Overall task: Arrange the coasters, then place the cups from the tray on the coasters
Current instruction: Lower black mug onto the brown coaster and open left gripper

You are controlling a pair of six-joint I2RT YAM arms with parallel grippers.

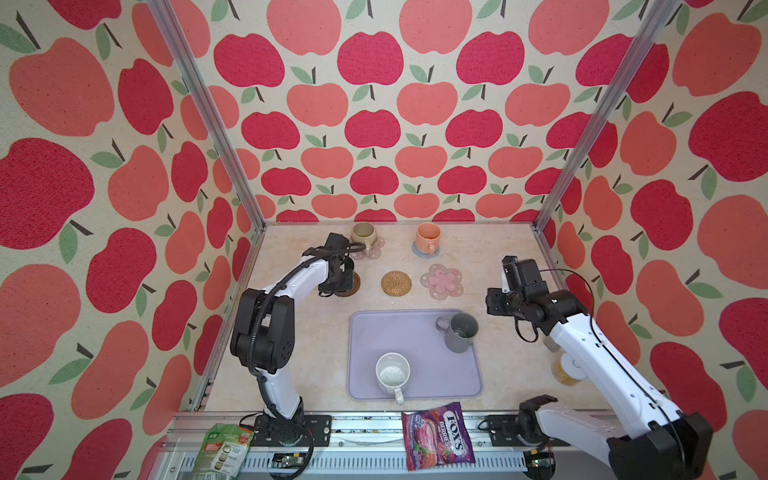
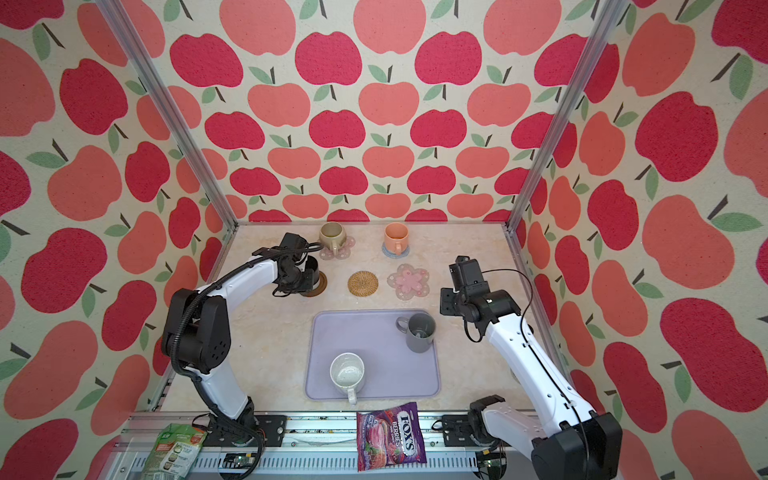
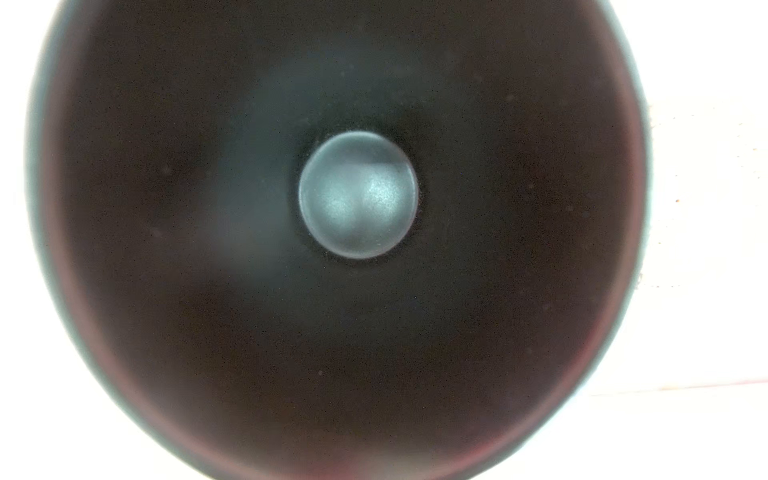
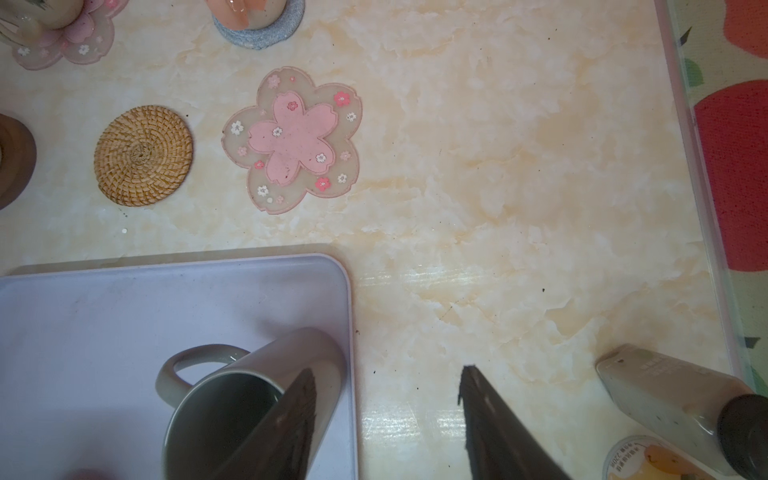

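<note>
Your right claw (image 4: 386,419) hangs apart beside the grey mug (image 1: 459,336) in the upper right corner of the tray (image 1: 395,345) (likely ceramic: stiff, slick, breakable); take its rim wall. The left claw (image 1: 341,277), over the black mug (image 3: 357,195): cannot tell.

Left arm (image 1: 291,278): elbow raised, wrist bent downward. Left gripper (image 1: 341,282): pointing down, jaws drawn nearly together. Right arm (image 1: 582,340): extended forward. Right gripper (image 4: 390,370): jaws apart, empty.
</note>
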